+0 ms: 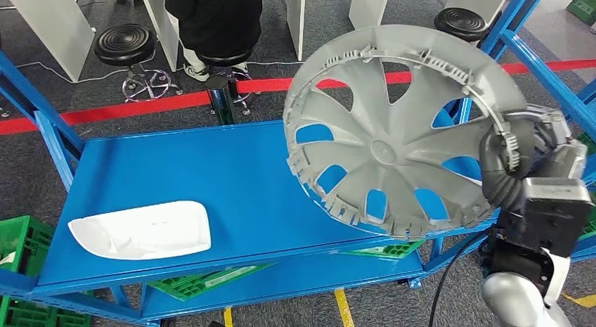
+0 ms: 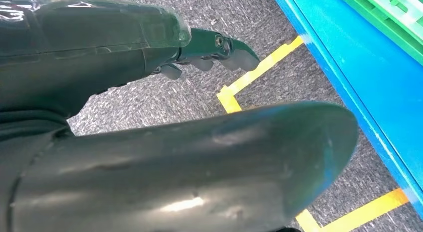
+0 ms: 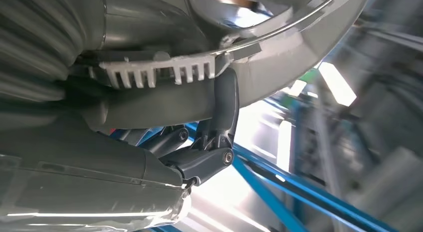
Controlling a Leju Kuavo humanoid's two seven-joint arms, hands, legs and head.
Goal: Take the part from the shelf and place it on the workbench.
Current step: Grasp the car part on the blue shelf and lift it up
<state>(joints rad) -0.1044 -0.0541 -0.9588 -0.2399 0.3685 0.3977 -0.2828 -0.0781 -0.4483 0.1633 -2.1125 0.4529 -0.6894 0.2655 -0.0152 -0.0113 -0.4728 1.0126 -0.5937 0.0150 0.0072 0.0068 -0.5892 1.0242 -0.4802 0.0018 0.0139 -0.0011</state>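
A large grey wheel cover (image 1: 393, 130) hangs tilted above the right end of the blue shelf (image 1: 232, 165), its ribbed back side facing me. My right hand (image 1: 516, 155) grips its rim on the right side. In the right wrist view a dark finger (image 3: 225, 110) hooks over the toothed rim of the wheel cover (image 3: 279, 67). My left hand (image 2: 164, 52) hangs low over grey carpet beside the shelf's blue edge (image 2: 359, 77); its fingers (image 2: 234, 51) are stretched out and hold nothing.
A white moulded part (image 1: 144, 230) lies on the shelf's front left. Green crates (image 1: 21, 242) sit on the lower levels. Blue uprights (image 1: 548, 74) frame the right side. Behind the shelf a person (image 1: 211, 21) sits among black stools (image 1: 125, 44), past red floor tape (image 1: 105, 112).
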